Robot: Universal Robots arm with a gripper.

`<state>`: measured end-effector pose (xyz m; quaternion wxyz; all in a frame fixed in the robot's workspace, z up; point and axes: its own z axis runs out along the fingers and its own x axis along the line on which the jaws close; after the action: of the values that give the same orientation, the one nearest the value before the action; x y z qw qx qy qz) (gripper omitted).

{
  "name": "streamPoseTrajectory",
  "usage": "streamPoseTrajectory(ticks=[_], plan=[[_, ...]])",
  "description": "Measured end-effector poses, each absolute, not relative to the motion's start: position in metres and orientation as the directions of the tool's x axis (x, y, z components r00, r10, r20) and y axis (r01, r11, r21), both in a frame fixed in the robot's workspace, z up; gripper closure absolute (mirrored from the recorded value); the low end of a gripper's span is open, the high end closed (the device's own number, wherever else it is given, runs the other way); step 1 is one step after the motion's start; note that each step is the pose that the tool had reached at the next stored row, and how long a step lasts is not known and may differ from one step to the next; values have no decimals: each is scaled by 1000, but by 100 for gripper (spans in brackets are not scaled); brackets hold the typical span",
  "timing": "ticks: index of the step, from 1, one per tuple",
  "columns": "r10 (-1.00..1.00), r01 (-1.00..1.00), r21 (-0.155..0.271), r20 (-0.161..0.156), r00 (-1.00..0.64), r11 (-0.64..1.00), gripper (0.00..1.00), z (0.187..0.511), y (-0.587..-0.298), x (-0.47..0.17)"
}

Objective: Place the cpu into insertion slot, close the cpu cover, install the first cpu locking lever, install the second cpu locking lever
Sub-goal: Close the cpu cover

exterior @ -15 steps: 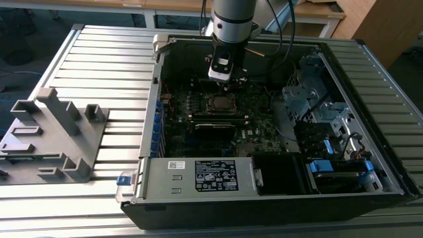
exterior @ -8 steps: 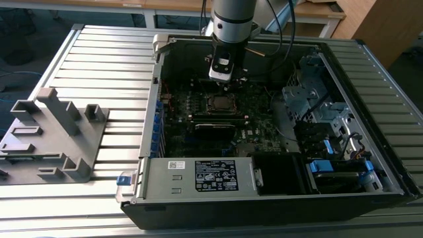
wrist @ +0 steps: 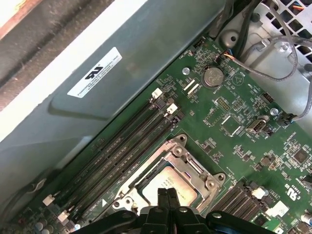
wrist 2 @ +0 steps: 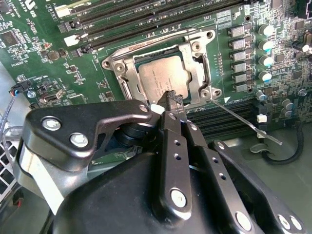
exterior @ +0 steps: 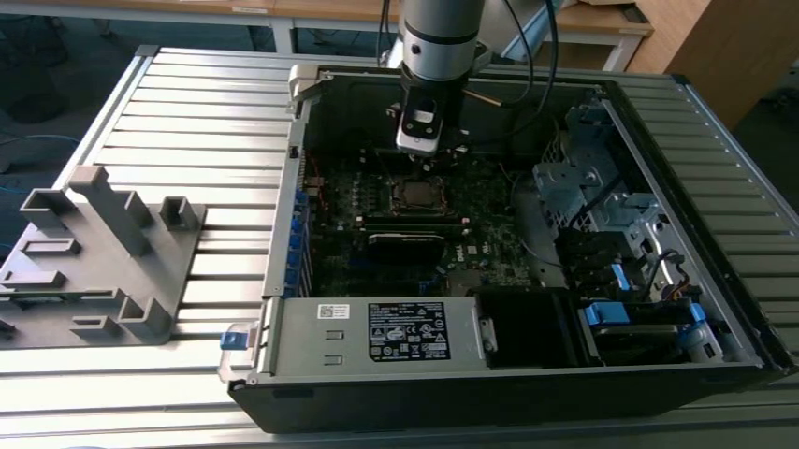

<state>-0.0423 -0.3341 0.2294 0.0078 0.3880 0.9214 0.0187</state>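
End effector (wrist 2: 174, 101), fingers pressed together holding nothing, sits at the cpu cover (wrist 2: 197, 68) edge over the cpu (wrist 2: 158, 78), with memory slots (wrist 2: 146, 17) flanking closely.

cpu (wrist 2: 158, 80): in the insertion slot (exterior: 414, 195), under the cpu cover (wrist 2: 197, 73)
memory slots (wrist: 122, 151): beside that slot, on the motherboard (wrist 2: 44, 29)
my gripper (wrist 2: 173, 100): over the cover's edge
case (exterior: 290, 234): on the table (exterior: 200, 112)
fixture (exterior: 100, 253): on the table, at the exterior view's left of the case

Grey-bronze cpu (wrist 2: 161, 80), silvery cpu cover (wrist 2: 195, 61) (green motherboard (wrist 2: 44, 29))
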Motion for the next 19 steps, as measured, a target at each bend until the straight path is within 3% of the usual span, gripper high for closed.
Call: streamPoseTrajectory(ticks=[19], plan=[[686, 685, 41, 0, -728, 727, 89, 229, -334, -42]])
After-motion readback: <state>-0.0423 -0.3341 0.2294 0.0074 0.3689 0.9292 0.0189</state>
